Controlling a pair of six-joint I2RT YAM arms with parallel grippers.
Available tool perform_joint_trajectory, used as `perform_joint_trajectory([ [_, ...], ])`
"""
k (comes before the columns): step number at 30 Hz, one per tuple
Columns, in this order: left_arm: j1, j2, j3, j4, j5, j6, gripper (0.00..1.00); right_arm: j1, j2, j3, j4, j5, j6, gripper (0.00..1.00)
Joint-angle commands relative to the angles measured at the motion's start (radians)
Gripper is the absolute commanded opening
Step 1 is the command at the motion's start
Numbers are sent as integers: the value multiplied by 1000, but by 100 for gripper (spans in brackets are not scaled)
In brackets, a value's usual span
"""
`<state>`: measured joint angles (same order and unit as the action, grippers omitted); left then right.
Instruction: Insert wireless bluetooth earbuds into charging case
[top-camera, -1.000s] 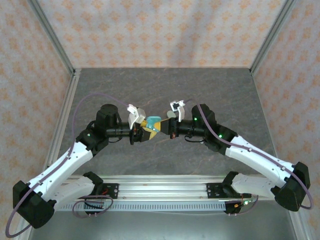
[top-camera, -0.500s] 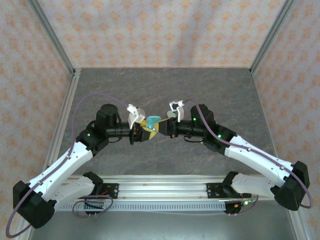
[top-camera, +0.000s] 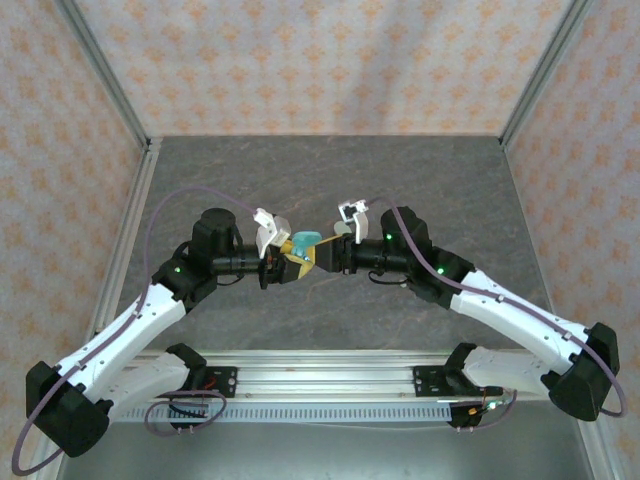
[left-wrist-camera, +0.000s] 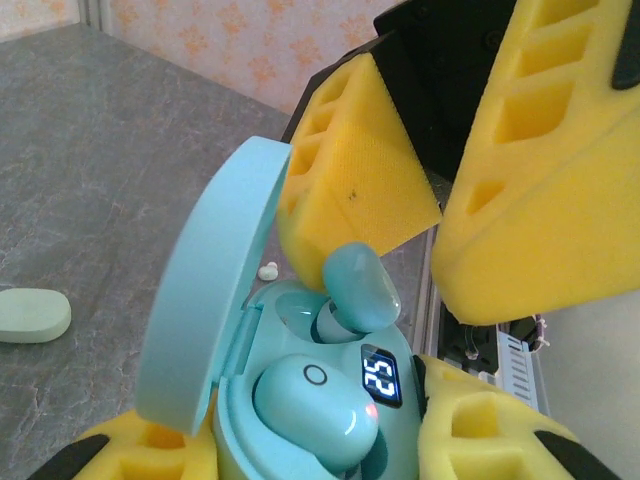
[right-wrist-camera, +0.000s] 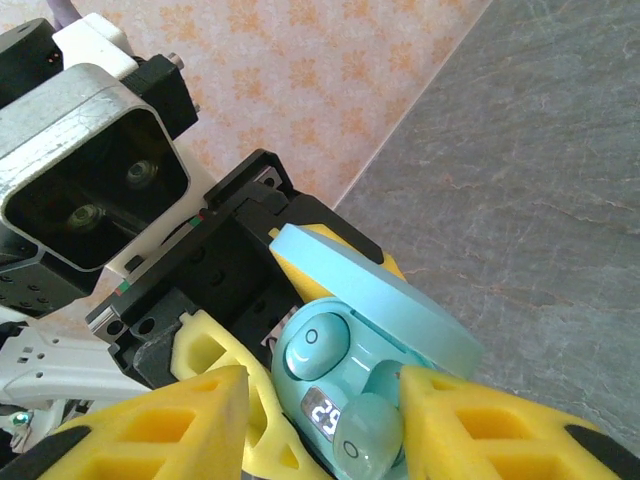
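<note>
My left gripper (left-wrist-camera: 320, 452) is shut on the light blue charging case (left-wrist-camera: 250, 400), held above the table with its lid (left-wrist-camera: 215, 290) swung open. One earbud (left-wrist-camera: 315, 405) sits in the near socket, a red dot lit on it. A second earbud (left-wrist-camera: 360, 290) stands tilted in the far socket, half in. My right gripper (right-wrist-camera: 325, 430) is open around that earbud (right-wrist-camera: 365, 440): one yellow finger (right-wrist-camera: 500, 420) touches it, the other stands apart. From above, the case (top-camera: 303, 243) lies between the left gripper (top-camera: 288, 264) and the right gripper (top-camera: 322, 256).
A pale green oval case (left-wrist-camera: 30, 315) lies on the grey table (left-wrist-camera: 120, 150), and a tiny white piece (left-wrist-camera: 268, 270) lies behind the lid. A lit number display (left-wrist-camera: 380, 375) glows on the held case. Patterned walls (top-camera: 300, 60) enclose the table on three sides.
The right gripper's jaws have spread apart and let go of the second earbud, which stays in the far socket. The left gripper and the case have not moved.
</note>
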<state>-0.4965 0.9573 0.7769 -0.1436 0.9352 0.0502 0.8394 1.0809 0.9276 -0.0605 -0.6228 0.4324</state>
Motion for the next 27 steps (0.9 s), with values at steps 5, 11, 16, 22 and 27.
perform_joint_trajectory([
  [5,3,-15,-3,59,40,-10,17,0,-1,63,-78,54,-19,45],
  [11,3,-15,-6,59,34,-9,17,0,-5,93,-125,64,-27,46],
  [16,4,-12,-6,60,27,-7,17,0,-52,126,-206,121,-52,48],
  [22,4,-5,-6,73,24,-13,17,1,-90,114,-230,135,-33,37],
  [27,4,3,-2,78,30,-18,17,8,-62,96,-200,100,3,18],
])
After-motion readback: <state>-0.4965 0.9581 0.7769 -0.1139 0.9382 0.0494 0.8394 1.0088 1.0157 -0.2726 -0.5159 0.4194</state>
